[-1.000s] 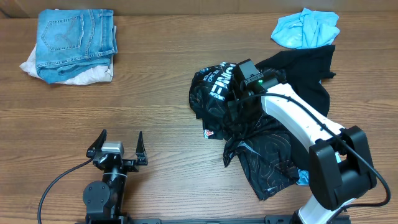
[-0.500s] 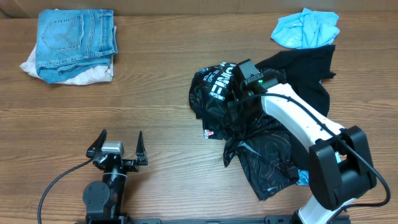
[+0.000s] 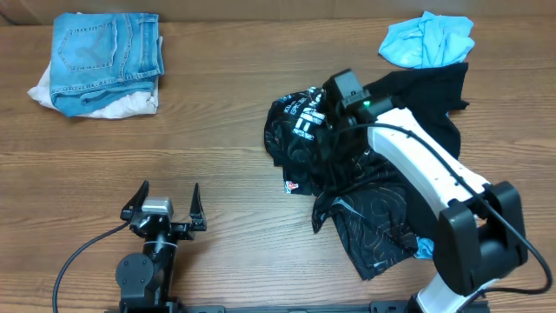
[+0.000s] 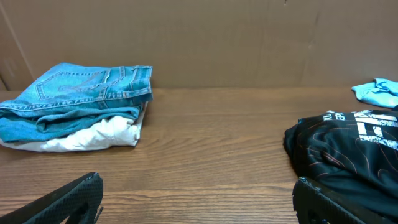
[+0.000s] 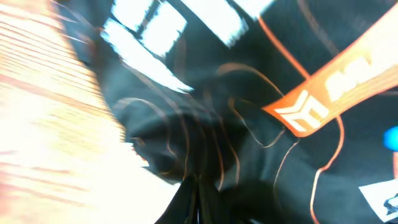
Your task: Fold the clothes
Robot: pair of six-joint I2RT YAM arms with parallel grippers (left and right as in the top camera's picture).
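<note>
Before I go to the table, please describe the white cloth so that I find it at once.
Go to the far left corner of the wooden table, where folded blue jeans lie. The white cloth lies under them, the only all-white garment.

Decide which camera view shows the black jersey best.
Overhead: the black jersey lies crumpled, nearly all visible, though the right arm crosses it. The left wrist view catches only one lettered end, side-on. The right wrist view gives just a blurred close-up of fabric and an orange logo.
</note>
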